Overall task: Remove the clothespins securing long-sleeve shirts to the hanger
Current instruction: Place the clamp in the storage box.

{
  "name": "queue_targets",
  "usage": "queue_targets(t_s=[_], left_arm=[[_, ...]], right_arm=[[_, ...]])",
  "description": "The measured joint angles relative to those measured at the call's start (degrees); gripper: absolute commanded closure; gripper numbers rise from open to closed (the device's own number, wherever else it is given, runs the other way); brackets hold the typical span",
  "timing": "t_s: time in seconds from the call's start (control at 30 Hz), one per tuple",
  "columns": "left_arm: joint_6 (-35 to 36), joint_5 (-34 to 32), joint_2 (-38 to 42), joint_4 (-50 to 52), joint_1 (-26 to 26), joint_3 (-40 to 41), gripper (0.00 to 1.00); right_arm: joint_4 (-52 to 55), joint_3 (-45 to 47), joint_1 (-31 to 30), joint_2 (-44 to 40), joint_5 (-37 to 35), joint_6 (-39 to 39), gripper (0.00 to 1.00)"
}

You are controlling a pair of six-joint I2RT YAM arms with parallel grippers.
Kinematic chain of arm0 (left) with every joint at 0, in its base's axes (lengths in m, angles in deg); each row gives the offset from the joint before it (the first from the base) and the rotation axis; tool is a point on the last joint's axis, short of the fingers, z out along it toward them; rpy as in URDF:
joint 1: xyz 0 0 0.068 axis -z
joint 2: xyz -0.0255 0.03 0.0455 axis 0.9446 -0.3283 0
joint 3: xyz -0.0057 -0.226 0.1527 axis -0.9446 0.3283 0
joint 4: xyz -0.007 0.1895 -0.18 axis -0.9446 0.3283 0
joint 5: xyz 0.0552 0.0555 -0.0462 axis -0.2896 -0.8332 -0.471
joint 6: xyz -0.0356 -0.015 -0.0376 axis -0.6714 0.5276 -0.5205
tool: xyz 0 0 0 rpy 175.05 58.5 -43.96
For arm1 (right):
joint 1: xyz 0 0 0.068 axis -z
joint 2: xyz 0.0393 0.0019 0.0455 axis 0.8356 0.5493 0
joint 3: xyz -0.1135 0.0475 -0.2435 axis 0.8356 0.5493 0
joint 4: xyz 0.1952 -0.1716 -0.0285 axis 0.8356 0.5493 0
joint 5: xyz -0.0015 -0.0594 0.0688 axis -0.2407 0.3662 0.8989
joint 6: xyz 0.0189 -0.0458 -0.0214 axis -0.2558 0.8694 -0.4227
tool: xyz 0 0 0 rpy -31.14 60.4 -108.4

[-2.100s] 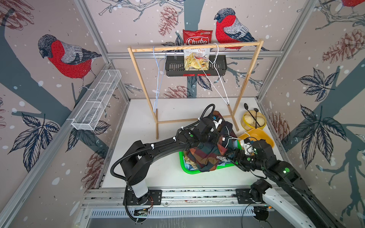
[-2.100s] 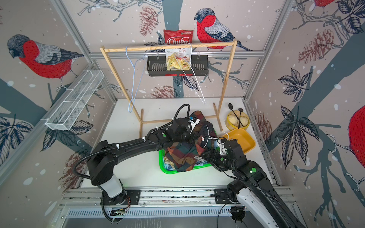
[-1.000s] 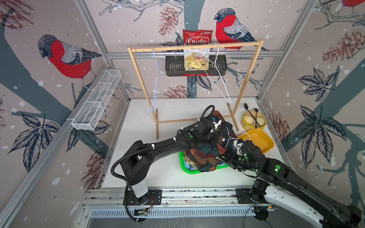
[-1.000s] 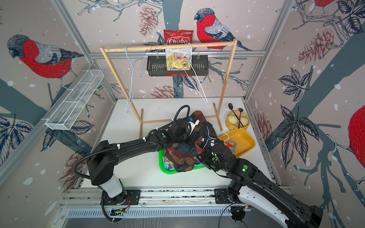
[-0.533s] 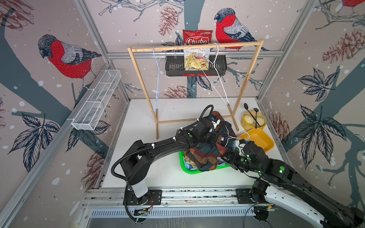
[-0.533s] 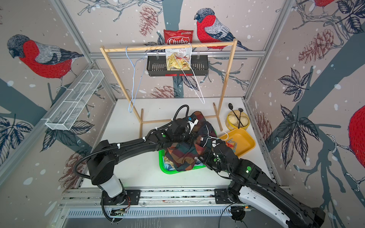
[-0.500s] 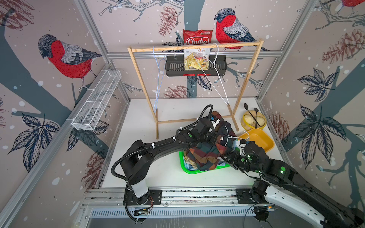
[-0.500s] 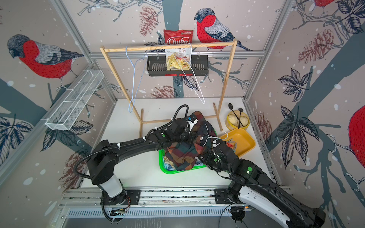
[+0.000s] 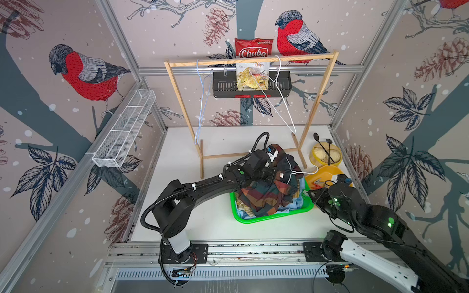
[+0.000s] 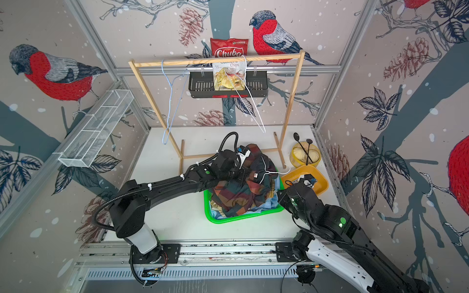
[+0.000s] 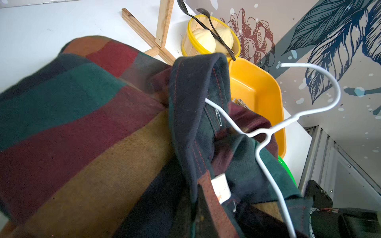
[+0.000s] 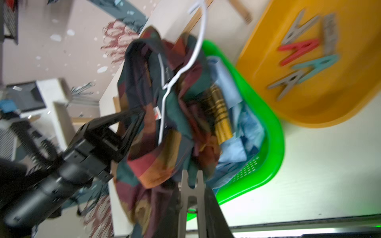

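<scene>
The check shirt (image 11: 82,127) is soft, matt woven cloth with a brushed nap. Its white hanger (image 11: 268,136) is smooth coated wire. The yellow tray (image 12: 309,103) and green basket (image 12: 276,127) are glossy plastic, the grey clothespin (image 12: 191,196) is matt plastic, and the rack (image 9: 250,58) is bare wood.

Black arms (image 9: 203,185), white base segments (image 9: 179,244), corrugated cable (image 9: 259,139), green lights (image 9: 389,223).

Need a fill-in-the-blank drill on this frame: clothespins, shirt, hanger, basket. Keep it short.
1. The right gripper fingers pinch a ___ plastic clothespin.
2. Loose clothespins in the yellow plastic tray are grey, teal and ___.
3. The dark check shirt clamped by the left gripper carries a ___ wire hanger.
4. The shirt pile sits in a ___ plastic basket.
Missing: grey, red, white, green.
</scene>
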Motion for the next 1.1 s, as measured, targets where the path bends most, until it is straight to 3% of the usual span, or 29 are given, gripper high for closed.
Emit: queue_targets(t_s=[0.2,0.33,0.6,0.7,0.77,0.87,0.93,1.1], left_arm=[[-0.83,0.44,0.00,0.04,-0.94,0.13,1.00],[-1.22,1.27,0.20,0.04,-1.25,0.20,1.00],[-1.33,1.42,0.85,0.11,-1.42,0.50,1.00],[-1.38,1.46,0.90,0.15,-1.42,0.50,1.00],[-1.38,1.46,1.07,0.20,-1.44,0.50,1.00],[-1.33,1.46,1.38,0.20,-1.46,0.50,1.00],[-1.33,1.46,1.44,0.22,-1.46,0.50,1.00],[-1.33,1.53,1.86,0.52,-1.46,0.46,1.00]], right_arm=[[2.78,-0.63,4.04,1.05,-9.88,1.16,0.95],[0.22,3.02,12.26,2.82,-9.73,5.51,0.98],[-13.84,12.39,47.80,5.44,8.81,23.08,0.98],[-20.55,17.03,56.61,8.17,16.92,26.99,0.96],[-24.13,19.30,58.88,10.51,20.06,28.13,0.93],[-29.59,21.42,60.19,14.62,23.80,29.64,0.75],[-31.95,21.75,60.61,17.11,24.90,29.90,0.69],[-36.22,21.79,60.87,20.02,26.73,31.30,0.33]])
